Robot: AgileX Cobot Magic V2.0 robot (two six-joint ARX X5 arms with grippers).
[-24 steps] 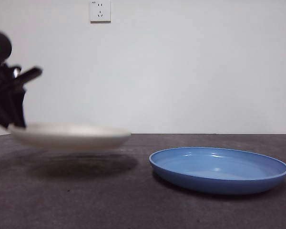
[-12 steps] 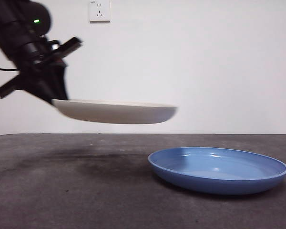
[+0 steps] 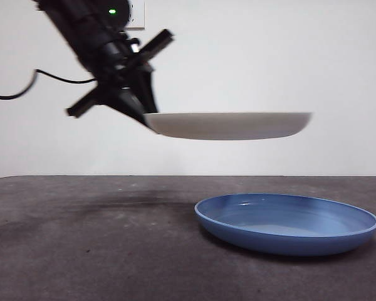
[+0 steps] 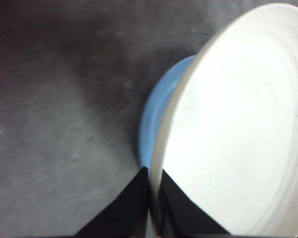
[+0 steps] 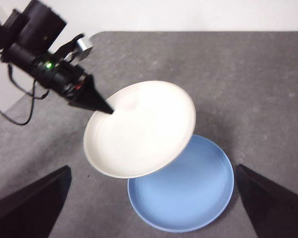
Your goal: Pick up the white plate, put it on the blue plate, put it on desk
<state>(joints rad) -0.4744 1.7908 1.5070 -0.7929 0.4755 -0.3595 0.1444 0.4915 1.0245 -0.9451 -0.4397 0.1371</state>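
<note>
My left gripper (image 3: 145,118) is shut on the rim of the white plate (image 3: 229,125) and holds it level in the air, above and partly over the blue plate (image 3: 287,222). The blue plate lies on the desk (image 3: 81,251) at the right. The left wrist view shows the jaws pinching the white plate's (image 4: 238,129) edge, with the blue plate (image 4: 156,114) partly hidden behind it. In the right wrist view the left gripper (image 5: 105,109) holds the white plate (image 5: 141,129) overlapping the blue plate (image 5: 188,193). My right gripper (image 5: 154,208) is open and empty, high above the desk.
A white wall with a power socket (image 3: 136,14) stands behind the desk. A black cable (image 3: 25,88) trails from the left arm. The desk's left edge and corner show in the right wrist view (image 5: 20,114).
My left gripper has lifted the white plate off the desk and carried it up and to the right, until it hangs partly over the blue plate. The blue plate has not moved.
</note>
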